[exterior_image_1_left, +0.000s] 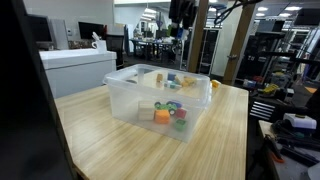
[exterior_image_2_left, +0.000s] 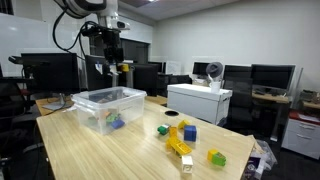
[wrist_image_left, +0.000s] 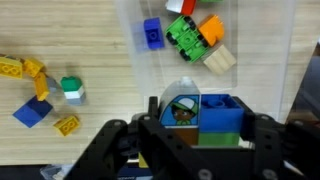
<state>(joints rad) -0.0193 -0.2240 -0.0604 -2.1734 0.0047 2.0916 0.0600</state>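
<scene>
Blue and green plastic sits between the fingers of our claw (wrist_image_left: 200, 128). In the wrist view the claw is closed on a toy block (wrist_image_left: 215, 112) with a small picture on its face, one finger against each side. The block hangs in the air above the clear bin (wrist_image_left: 265, 45), inside the line of its walls.

On the bin floor below we see a green piece (wrist_image_left: 188, 33), a blue brick (wrist_image_left: 152, 33), an orange piece (wrist_image_left: 210, 5) and a beige piece (wrist_image_left: 222, 60), close together. Outside the wall, a yellow piece (wrist_image_left: 12, 68), a green-and-white piece (wrist_image_left: 71, 90) and a dark blue piece (wrist_image_left: 32, 113) lie on the wooden desk (wrist_image_left: 90, 40). In an exterior view the arm stands over the bin (exterior_image_2_left: 95, 100), with more loose pieces (exterior_image_2_left: 185, 135) well apart from it.

We judge that a good hold here needs an even squeeze on the two smooth sides and a level block, so it cannot pivot or slip. The claw should also stay clear of the bin walls and above the pile.
</scene>
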